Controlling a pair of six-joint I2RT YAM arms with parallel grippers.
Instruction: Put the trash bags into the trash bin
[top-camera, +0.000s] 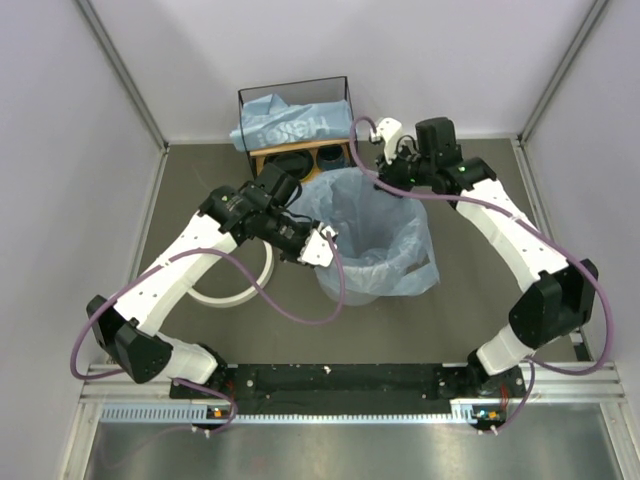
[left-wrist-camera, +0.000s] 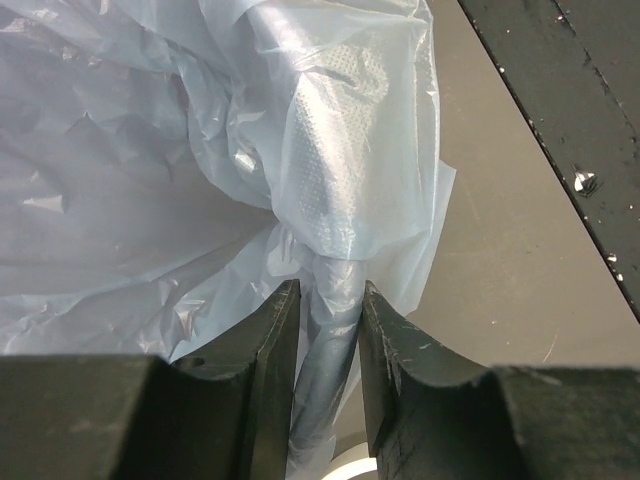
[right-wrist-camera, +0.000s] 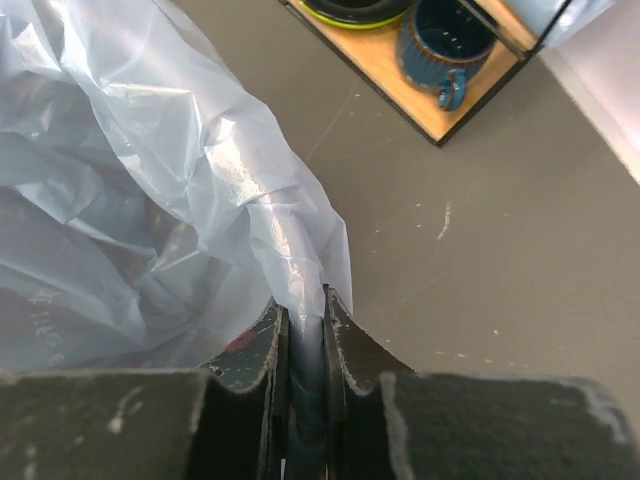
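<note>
pale lilac walls (top-camera: 60, 100) enclose a grey-brown table (top-camera: 190, 180); wire-framed wooden shelf (top-camera: 260, 160) at back.

bin (top-camera: 365, 293) mostly under bag (top-camera: 375, 215), ring (top-camera: 225, 297) partly behind left arm (top-camera: 190, 250)

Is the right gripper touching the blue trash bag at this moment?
Touching. In the right wrist view, the right gripper pinches a fold of the trash bag between both fingers.

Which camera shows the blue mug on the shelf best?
The right wrist view: the blue mug shows close, handle and glaze clear. The top view shows it only as a small dark shape; the left wrist view misses it.
</note>
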